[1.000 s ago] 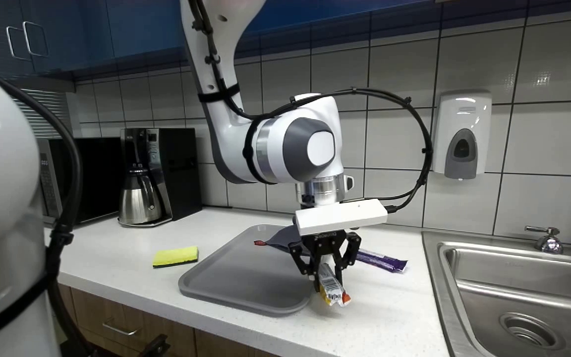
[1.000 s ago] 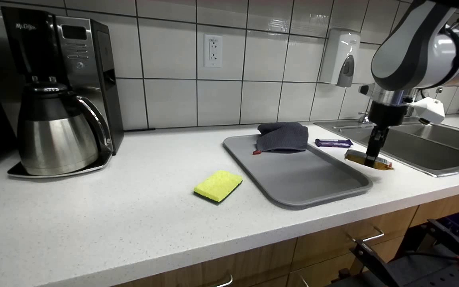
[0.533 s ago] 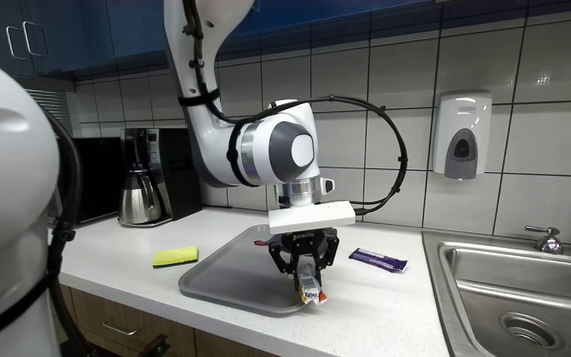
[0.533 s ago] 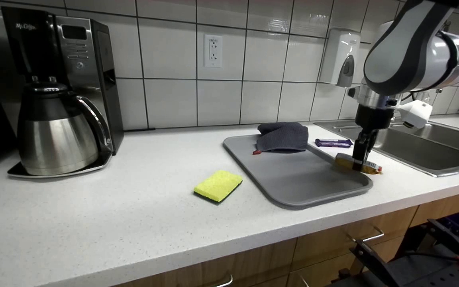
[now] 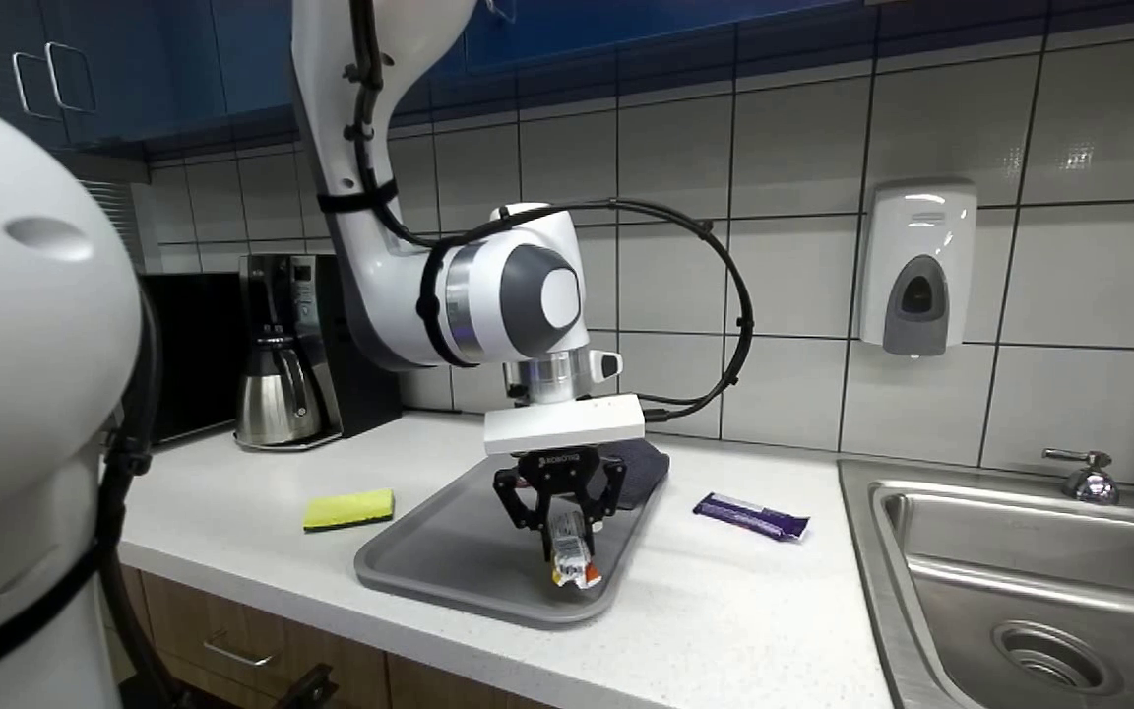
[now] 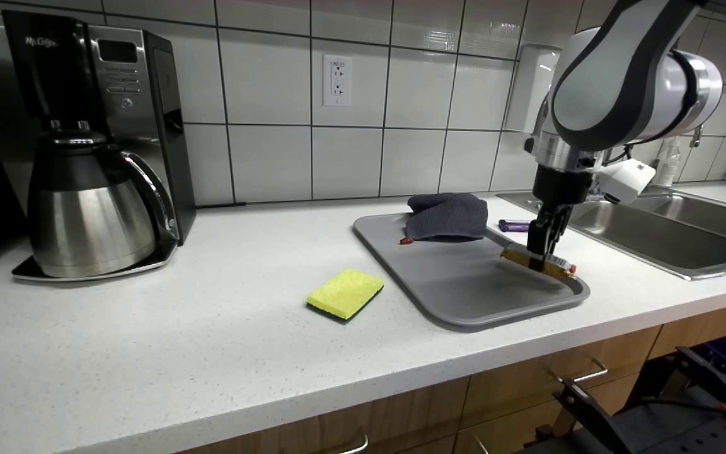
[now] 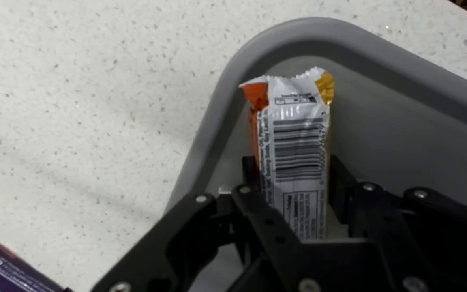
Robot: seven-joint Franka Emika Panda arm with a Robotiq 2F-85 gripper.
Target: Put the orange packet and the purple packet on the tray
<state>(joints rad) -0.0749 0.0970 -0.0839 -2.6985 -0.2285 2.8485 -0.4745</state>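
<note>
My gripper (image 5: 569,544) is shut on the orange packet (image 7: 298,142), with a finger on each long side. The packet shows its white barcode face and orange and yellow edges. It is held over the near sink-side corner of the grey tray (image 5: 449,566), low above it; the exact gap cannot be told. The packet also shows in an exterior view (image 6: 555,266), as does the tray (image 6: 464,277). The purple packet (image 5: 751,517) lies on the counter between tray and sink. It is partly hidden behind the gripper in an exterior view (image 6: 513,226) and cut off in the wrist view (image 7: 2,263).
A dark grey cloth (image 6: 448,217) with a small red tip (image 6: 406,241) lies on the tray's far end. A yellow sponge (image 6: 345,294) lies beside the tray. A steel sink (image 5: 867,551) is past the purple packet. A coffee maker (image 6: 104,189) stands at the back.
My gripper has carried the orange packet from the counter on the sink side across the tray's rim to over the tray. The purple packet, cloth and sponge have not moved.
</note>
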